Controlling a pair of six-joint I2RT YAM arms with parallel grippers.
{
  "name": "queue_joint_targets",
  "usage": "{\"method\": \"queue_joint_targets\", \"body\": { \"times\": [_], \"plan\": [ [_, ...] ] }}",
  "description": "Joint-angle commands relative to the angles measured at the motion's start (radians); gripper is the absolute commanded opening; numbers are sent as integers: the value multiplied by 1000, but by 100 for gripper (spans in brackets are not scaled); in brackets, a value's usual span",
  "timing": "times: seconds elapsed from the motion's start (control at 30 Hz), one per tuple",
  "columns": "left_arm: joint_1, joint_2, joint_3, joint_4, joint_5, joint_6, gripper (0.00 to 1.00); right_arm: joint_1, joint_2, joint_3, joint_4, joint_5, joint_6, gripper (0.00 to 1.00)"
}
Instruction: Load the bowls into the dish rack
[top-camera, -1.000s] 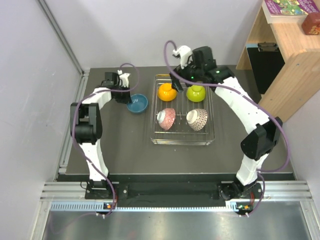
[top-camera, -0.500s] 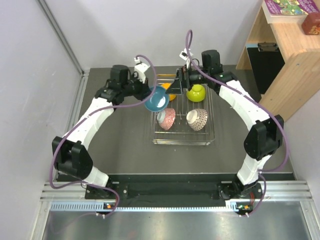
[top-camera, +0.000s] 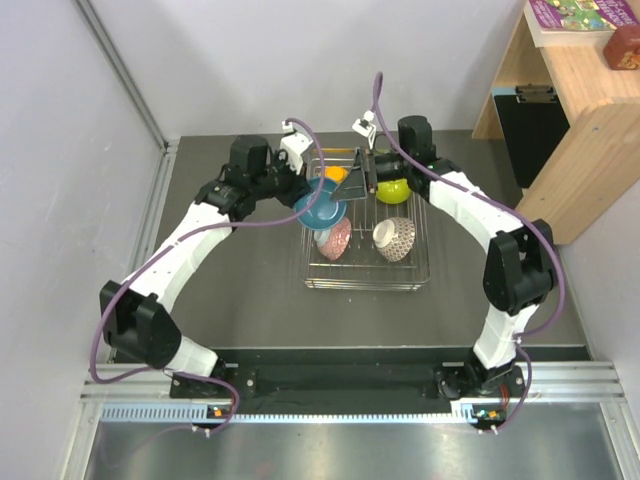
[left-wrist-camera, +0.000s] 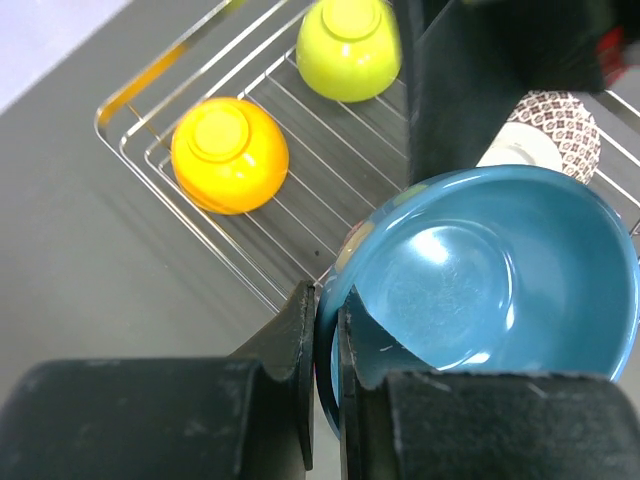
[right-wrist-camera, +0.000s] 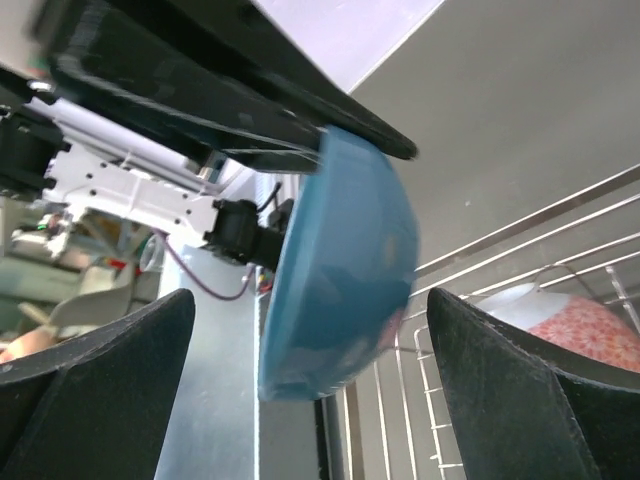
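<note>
My left gripper (top-camera: 306, 190) is shut on the rim of the blue bowl (top-camera: 320, 206), holding it tilted in the air over the left part of the dish rack (top-camera: 418, 262). In the left wrist view its pads (left-wrist-camera: 300, 330) pinch the bowl's wall (left-wrist-camera: 480, 270). Facing the bowl, my right gripper (top-camera: 357, 180) stands open, and the blue bowl (right-wrist-camera: 340, 260) hangs between its wide fingers (right-wrist-camera: 540, 390) without touching them. In the rack sit an orange bowl (left-wrist-camera: 230, 155), a lime bowl (top-camera: 392, 189), a pinkish-red patterned bowl (top-camera: 336, 239) and a brownish patterned bowl (top-camera: 395, 238).
A wooden shelf (top-camera: 580, 110) with a book stands at the back right beyond the table. A metal rail (top-camera: 150, 200) runs along the table's left edge. The dark table (top-camera: 240, 290) lies bare left of the rack.
My left arm lifted the blue bowl off the table left of the rack and carried it right, over the rack. The right gripper swung from the orange bowl to face it.
</note>
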Motion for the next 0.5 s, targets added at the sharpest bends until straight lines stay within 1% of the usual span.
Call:
{"method": "queue_joint_targets", "body": {
  "times": [0.0, 0.2, 0.23, 0.27, 0.3, 0.33, 0.37, 0.4, 0.43, 0.47],
  "plan": [
    [-24, -84, -3, 78, -33, 24, 0, -8, 31, -38, 216, -112, 144, 95],
    [-64, -107, -16, 96, -77, 49, 0, -8, 53, -60, 304, -151, 227, 89],
    [-73, -106, -17, 93, -81, 53, 0, -6, 53, -67, 377, -162, 254, 88],
    [-78, -106, -19, 93, -85, 56, 0, -8, 50, -89, 422, -183, 326, 85],
    [-81, -106, -23, 93, -90, 58, 0, -8, 48, -99, 475, -194, 372, 84],
    [-89, -104, -25, 93, -93, 61, 0, -6, 47, -115, 622, -203, 430, 82],
    [-90, -101, -26, 94, -94, 64, 0, -8, 47, -145, 699, -217, 548, 79],
    [-93, -101, -32, 96, -102, 67, 0, -5, 48, -156, 815, -222, 598, 76],
    [-96, -101, -34, 101, -105, 67, 0, -5, 51, -161, 836, -228, 638, 72],
    [-96, -99, -36, 102, -108, 70, 0, -3, 54, -159, 833, -240, 638, 63]
  ]
}}
